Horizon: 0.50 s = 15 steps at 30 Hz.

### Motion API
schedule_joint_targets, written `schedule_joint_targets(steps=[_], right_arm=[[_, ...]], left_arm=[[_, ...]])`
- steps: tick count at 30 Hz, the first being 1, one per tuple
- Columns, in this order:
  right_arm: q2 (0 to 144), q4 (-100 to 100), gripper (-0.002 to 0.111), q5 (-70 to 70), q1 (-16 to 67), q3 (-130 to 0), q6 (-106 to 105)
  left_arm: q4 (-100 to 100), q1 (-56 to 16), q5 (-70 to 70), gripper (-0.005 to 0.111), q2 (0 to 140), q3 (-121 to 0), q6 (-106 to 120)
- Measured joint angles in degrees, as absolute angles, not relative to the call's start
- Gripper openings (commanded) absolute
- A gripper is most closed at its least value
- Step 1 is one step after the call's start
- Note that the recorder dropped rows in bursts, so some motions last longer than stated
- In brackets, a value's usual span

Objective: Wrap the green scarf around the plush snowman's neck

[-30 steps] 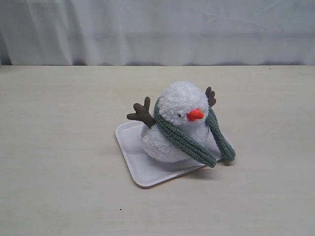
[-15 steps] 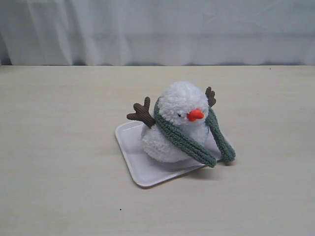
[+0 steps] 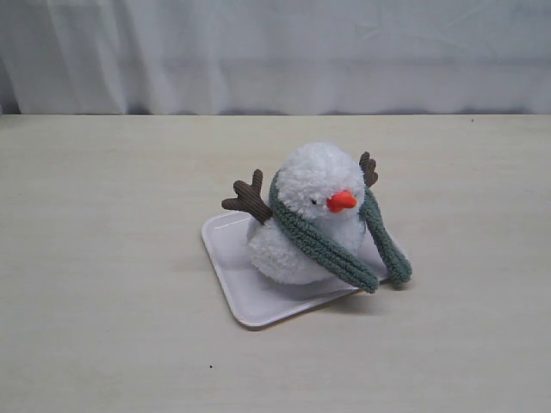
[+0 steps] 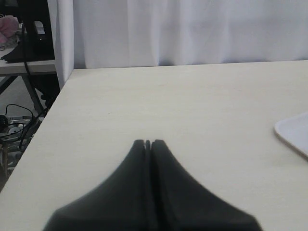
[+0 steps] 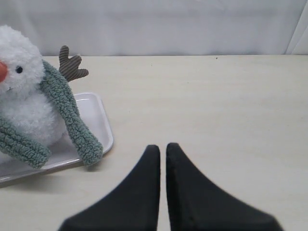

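- The plush snowman sits on a white tray near the middle of the pale counter, its orange nose pointing right.
- The green scarf is looped around its neck. Both ends hang down on the right, side by side, reaching the tray's right edge.
- The left claw is pressed fully closed and empty, over bare counter.
- The right claw is closed on nothing, well apart from the scarf's ends.

No visible change in plush snowman, green scarf or tray
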<state>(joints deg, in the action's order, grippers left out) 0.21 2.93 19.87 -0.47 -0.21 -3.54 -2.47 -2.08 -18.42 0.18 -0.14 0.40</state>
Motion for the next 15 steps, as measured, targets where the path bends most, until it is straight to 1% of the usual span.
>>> schedule_joint_targets(steps=[15], right_arm=[[0.21, 2.93, 0.004, 19.99, -0.47, -0.21, -3.65]], left_arm=[[-2.47, -2.08, -18.42, 0.000, 0.18, -0.14, 0.00]])
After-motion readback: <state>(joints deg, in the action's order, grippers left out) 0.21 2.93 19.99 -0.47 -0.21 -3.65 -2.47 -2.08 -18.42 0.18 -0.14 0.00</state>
